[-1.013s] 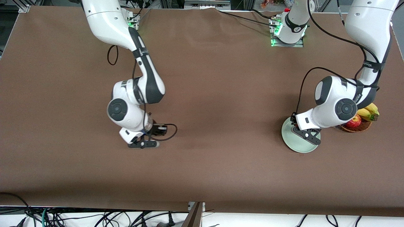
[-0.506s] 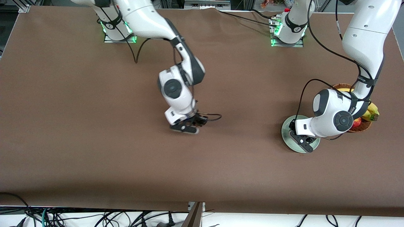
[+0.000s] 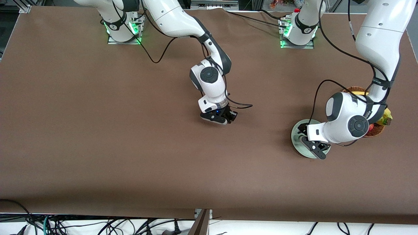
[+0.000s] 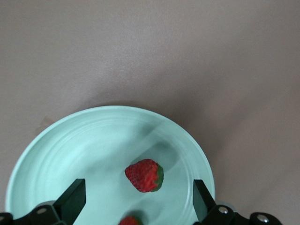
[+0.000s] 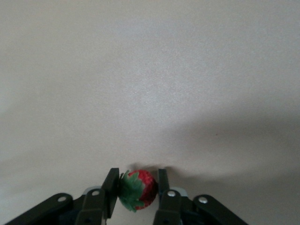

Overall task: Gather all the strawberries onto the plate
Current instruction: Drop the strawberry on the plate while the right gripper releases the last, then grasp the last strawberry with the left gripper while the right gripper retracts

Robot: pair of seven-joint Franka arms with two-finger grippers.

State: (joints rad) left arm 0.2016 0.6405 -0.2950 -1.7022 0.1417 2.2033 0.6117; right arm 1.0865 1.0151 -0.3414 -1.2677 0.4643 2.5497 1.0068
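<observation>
Overhead, the right gripper (image 3: 218, 119) is seen held above bare table near its middle, wrist bent downward, fingers (image 5: 110, 192) closed on a strawberry (image 5: 137, 189). The left gripper (image 3: 314, 147) is poised over the plate (image 3: 296, 139), fingers spread wide and holding nothing. Two strawberries (image 4: 145, 175) are seen lying in the plate (image 4: 70, 145), just apart.

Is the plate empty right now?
No, the plate under the open left gripper holds one strawberry, with a second one partly showing.
</observation>
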